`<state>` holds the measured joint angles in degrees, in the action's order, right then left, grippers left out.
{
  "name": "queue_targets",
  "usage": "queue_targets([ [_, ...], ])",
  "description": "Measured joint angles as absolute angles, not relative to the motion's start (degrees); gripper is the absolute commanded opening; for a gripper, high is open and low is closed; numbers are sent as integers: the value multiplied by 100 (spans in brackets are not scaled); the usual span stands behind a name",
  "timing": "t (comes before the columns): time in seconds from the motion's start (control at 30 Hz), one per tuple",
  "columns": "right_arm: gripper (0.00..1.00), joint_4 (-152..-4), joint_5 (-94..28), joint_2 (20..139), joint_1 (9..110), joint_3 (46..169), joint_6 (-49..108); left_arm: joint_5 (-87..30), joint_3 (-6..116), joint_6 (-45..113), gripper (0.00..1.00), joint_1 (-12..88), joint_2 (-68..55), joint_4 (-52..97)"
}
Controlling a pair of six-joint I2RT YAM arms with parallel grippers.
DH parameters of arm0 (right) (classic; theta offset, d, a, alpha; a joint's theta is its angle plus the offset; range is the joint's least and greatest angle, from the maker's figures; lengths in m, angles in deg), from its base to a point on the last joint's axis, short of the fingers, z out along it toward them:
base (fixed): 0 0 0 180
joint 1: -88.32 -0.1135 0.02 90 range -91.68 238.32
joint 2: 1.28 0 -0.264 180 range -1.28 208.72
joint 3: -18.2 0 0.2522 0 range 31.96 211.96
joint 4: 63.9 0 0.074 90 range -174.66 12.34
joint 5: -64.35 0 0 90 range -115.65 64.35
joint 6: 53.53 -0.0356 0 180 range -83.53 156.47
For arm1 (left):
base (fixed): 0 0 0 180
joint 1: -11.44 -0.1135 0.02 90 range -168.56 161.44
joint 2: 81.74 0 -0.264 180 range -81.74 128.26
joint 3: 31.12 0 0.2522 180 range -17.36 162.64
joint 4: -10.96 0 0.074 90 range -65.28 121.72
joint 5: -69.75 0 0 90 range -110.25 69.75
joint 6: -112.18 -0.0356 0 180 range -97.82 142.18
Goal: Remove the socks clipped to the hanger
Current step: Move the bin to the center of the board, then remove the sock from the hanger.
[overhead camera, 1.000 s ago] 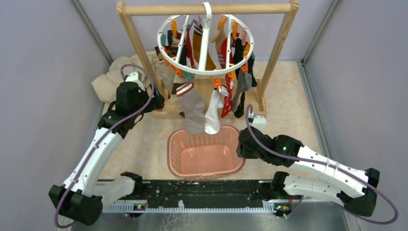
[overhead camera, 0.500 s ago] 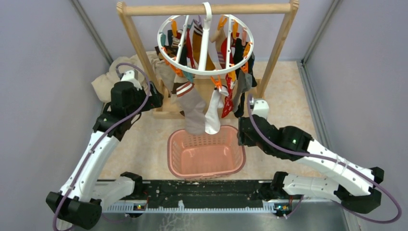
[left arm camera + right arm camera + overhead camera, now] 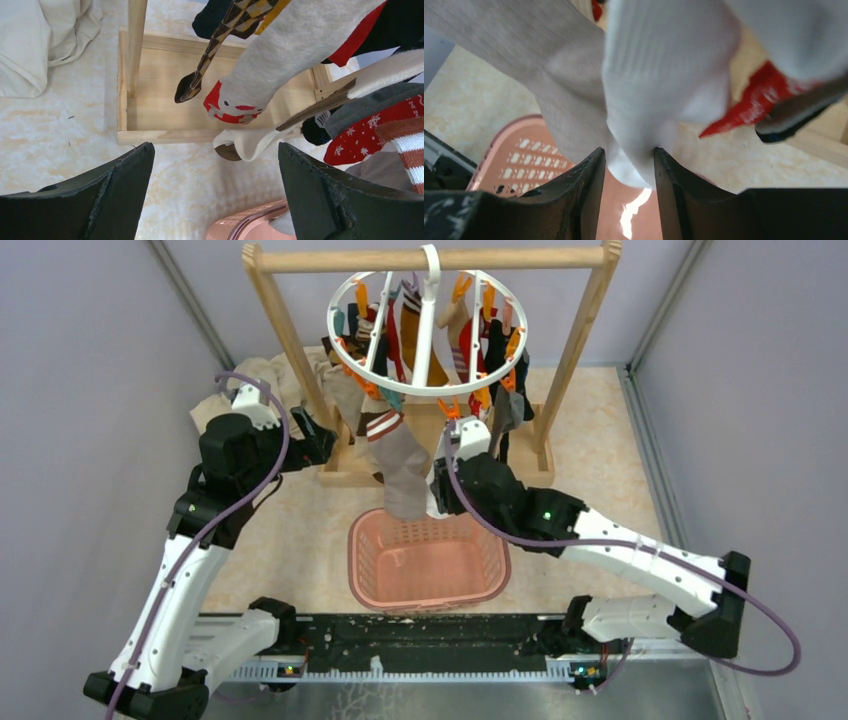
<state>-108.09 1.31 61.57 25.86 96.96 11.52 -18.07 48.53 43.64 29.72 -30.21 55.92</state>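
Observation:
The white ring hanger (image 3: 345, 360) hangs by its hook from a wooden rail, with several socks clipped round it. My right gripper (image 3: 442, 490) (image 3: 629, 152) is part open at a hanging white sock (image 3: 664, 75), beside a long grey sock (image 3: 400, 465) (image 3: 524, 40). My left gripper (image 3: 318, 445) (image 3: 215, 147) is open and empty, left of the hanging socks and well above the frame's base. Ahead of it hang a grey sock with a red toe (image 3: 280, 65), a checked sock (image 3: 210, 55) and a red patterned one (image 3: 360, 137).
A pink slotted basket (image 3: 355, 560) (image 3: 524, 155) stands on the floor under the white sock. The wooden rail frame (image 3: 430, 258) has a flat base (image 3: 165, 75) and two uprights. A beige cloth (image 3: 225, 405) (image 3: 40, 40) lies at the back left. Grey walls close in both sides.
My right arm has swung left and up from the basket's right corner to the white sock. My left arm has risen a little.

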Motion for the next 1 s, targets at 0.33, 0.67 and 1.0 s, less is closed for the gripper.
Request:
queue_targets([
  [0.33, 30, -9183, 404, 7416, 2899, 9704, 1923, -1881, 4829, 4442, 99, 2972, -3063, 5690],
  [0.67, 59, -8879, 286, 7707, 3288, 10421, 2450, -1871, 4730, 4466, 99, 2972, -3146, 5705],
  [1.0, 66, -9520, -352, 6483, 3148, 10386, 2334, -1807, 4730, 4460, 99, 2972, -3074, 5686],
])
